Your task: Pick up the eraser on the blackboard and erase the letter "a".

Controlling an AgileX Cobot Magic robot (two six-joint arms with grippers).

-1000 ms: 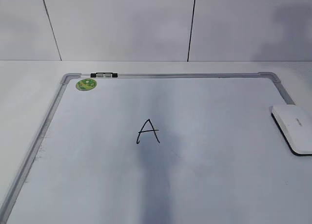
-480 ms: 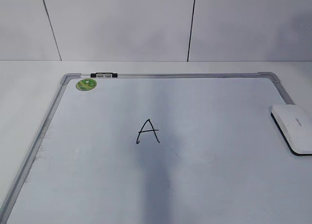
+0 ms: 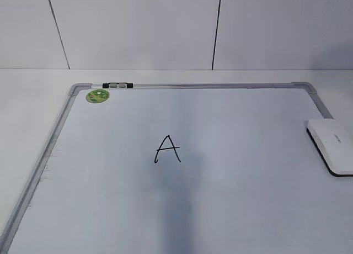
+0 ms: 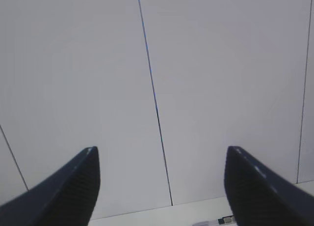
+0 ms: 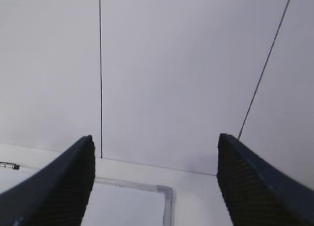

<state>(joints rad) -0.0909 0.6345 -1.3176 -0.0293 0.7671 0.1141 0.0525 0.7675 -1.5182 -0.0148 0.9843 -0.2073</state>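
Observation:
The blackboard (image 3: 248, 154), a white board in a grey frame, lies flat on the table. The eraser (image 3: 332, 143), a white block with a black pad underneath, rests at the board's right edge. A capital "A" (image 3: 167, 149) is written near the board's middle; it is the letter "a" to erase. Neither arm shows in the exterior view. My left gripper (image 4: 161, 149) is open and empty, facing the back wall. My right gripper (image 5: 155, 136) is also open and empty, high up and facing the back wall.
A round green sticker (image 3: 97, 95) and a small black-and-silver clip (image 3: 117, 85) sit at the board's far left corner. A panelled white wall (image 3: 138, 27) rises behind the table. A soft shadow runs down the board below the "A".
The dark shadow down the board's middle has faded and narrowed. The eraser, the board and the writing have not moved.

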